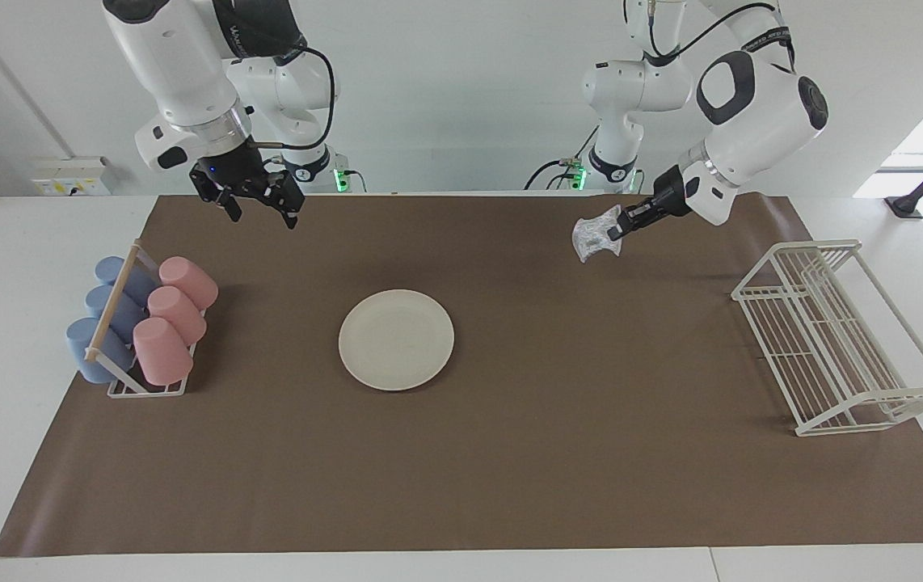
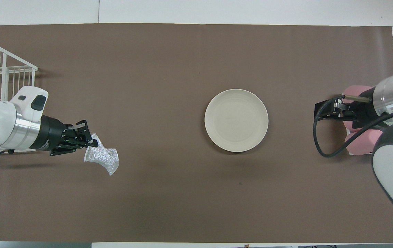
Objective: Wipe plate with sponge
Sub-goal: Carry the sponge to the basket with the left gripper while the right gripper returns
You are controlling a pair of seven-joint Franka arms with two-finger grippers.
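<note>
The cream-white plate (image 1: 396,339) (image 2: 236,120) lies flat in the middle of the brown mat, with nothing on it. My left gripper (image 1: 617,230) (image 2: 92,145) is shut on one edge of the silvery sponge (image 1: 593,236) (image 2: 103,159). The sponge hangs in the air over bare mat, toward the left arm's end of the table and well apart from the plate. My right gripper (image 1: 263,215) (image 2: 321,112) is open and holds nothing. It hovers over the mat beside the cup rack, toward the right arm's end.
A rack of pink and blue cups (image 1: 142,323) (image 2: 358,146) stands at the right arm's end, partly covered by the right arm in the overhead view. A white wire dish rack (image 1: 841,335) (image 2: 0,77) stands at the left arm's end.
</note>
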